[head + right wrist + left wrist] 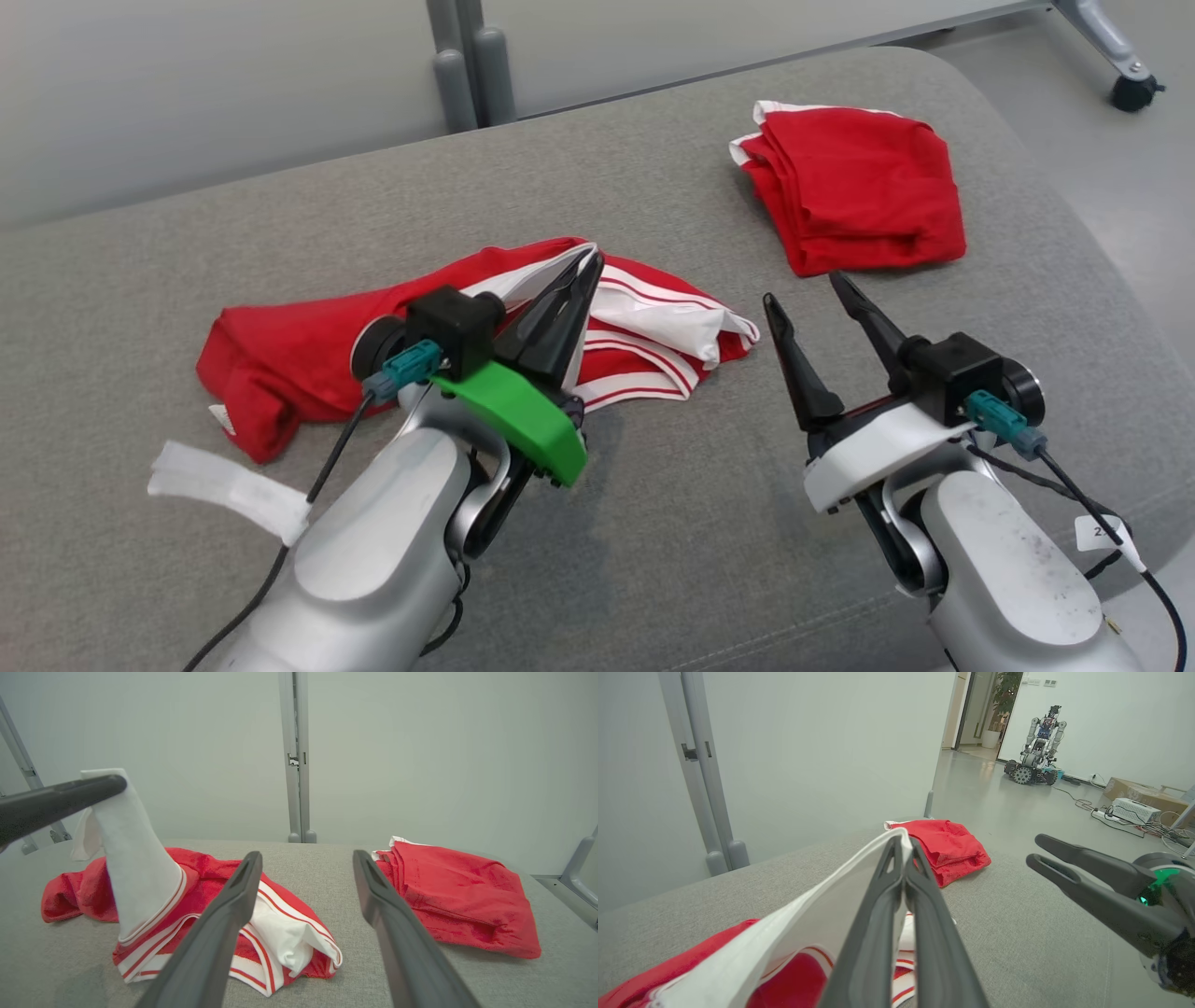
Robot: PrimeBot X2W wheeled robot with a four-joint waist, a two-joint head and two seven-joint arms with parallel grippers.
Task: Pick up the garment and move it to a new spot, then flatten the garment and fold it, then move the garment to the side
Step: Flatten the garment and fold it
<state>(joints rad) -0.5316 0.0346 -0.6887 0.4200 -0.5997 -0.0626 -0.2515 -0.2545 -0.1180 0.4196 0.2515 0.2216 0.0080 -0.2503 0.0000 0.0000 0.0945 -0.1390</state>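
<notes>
Presently | two garments: crumpled garment (pixel 299 345); folded garment (pixel 854 191) | left gripper (pixel 589 254) pinches crumpled

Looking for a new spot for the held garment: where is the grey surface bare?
Bare: the strip of grey surface between the crumpled garment and the folded red garment, and the far-left area behind the crumpled one. Crowded: the near side, where the left gripper, the right gripper and a white strip sit.
</notes>
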